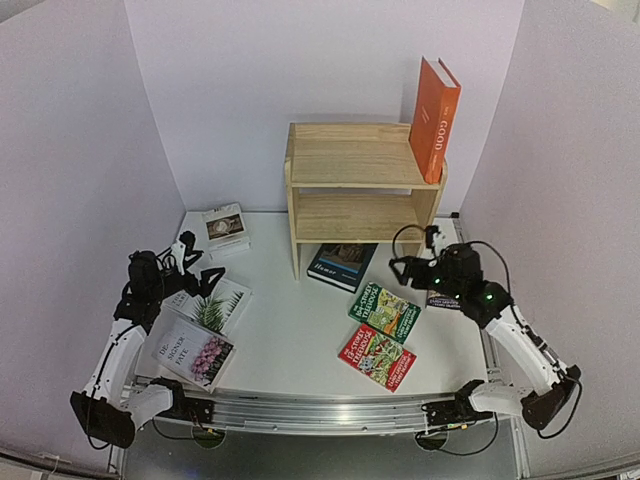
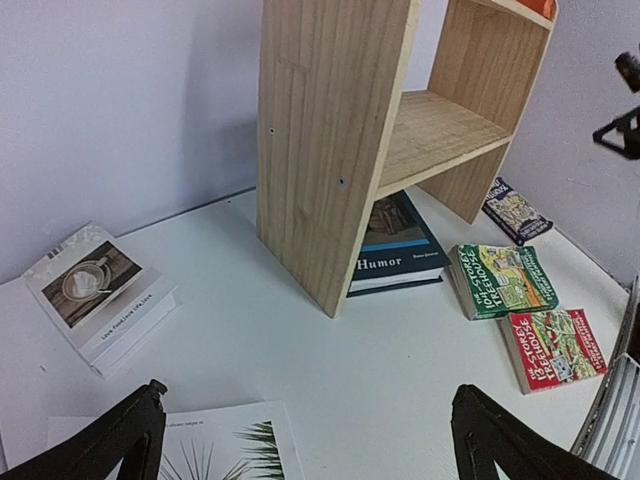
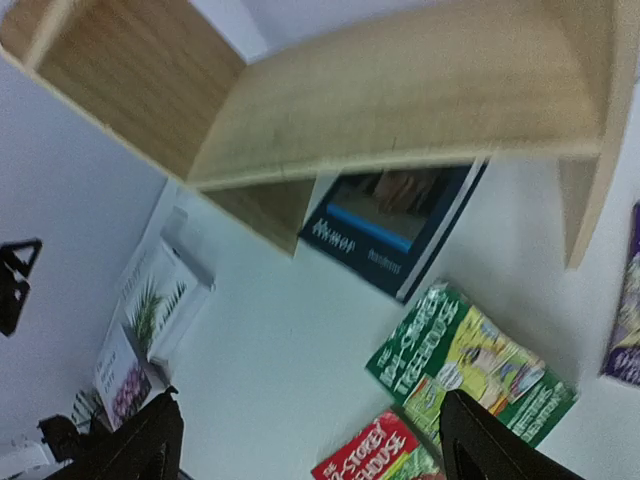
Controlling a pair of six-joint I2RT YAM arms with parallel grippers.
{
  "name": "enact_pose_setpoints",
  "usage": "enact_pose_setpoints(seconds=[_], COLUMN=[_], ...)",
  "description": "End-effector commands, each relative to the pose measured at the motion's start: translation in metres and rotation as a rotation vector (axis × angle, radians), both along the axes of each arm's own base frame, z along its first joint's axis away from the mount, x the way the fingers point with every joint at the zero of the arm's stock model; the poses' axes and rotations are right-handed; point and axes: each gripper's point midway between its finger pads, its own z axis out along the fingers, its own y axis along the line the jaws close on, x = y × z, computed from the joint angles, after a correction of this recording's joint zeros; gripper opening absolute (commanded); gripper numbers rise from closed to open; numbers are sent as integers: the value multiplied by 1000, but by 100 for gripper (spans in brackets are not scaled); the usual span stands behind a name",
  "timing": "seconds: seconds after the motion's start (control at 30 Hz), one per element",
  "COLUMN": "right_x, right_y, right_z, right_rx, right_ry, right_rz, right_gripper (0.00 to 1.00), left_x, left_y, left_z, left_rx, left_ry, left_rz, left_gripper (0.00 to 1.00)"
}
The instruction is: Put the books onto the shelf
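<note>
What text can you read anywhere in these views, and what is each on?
"GOOD": spine of the orange book on top of the shelf.
"Humor": navy book lying partly under the shelf.
"13-STOREY TREEHOUSE": red paperback.
"STOREY TREEHOUSE": green paperback, number unclear.
Too small or blurred: small white book, pink-flower book, dark paperback right of the shelf.

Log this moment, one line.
orange book standing on shelf top | Humor book on table | left jaws open, empty | right jaws open, empty
</note>
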Motion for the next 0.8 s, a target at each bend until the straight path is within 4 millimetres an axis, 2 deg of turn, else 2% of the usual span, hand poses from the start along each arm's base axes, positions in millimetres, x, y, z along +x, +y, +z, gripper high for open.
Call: enact_pose_setpoints(seconds=[0.0, 0.1, 0.3, 0.4, 0.53, 0.63, 0.77], right_x=[-28, -5, 55, 83, 108, 117, 130], right_y=[28, 40, 79, 92, 88, 85, 90], right_z=[-118, -160, -206, -231, -251, -261, -264], right_rx=[-45, 30, 187, 272, 307, 321, 341], right_ry=[324, 381, 401, 480, 502, 516, 503], right_rz=[-17, -108, -177, -192, -274, -329, -353], right_gripper=[87, 86, 84, 77, 69, 65, 60], left_x=[3, 7, 8, 4, -1, -5, -5], left_y=[-11, -13, -15, -16, -16, -15, -16], left_z=[14, 11, 13, 14, 17, 19, 19], left_rx=[19, 20, 23, 24, 24, 22, 14], left_ry=[-89, -75, -79, -82, -97, -107, -115], left_rz=[-65, -64, -66, -71, -75, -77, -77], left_gripper=[100, 100, 100, 100, 100, 100, 100])
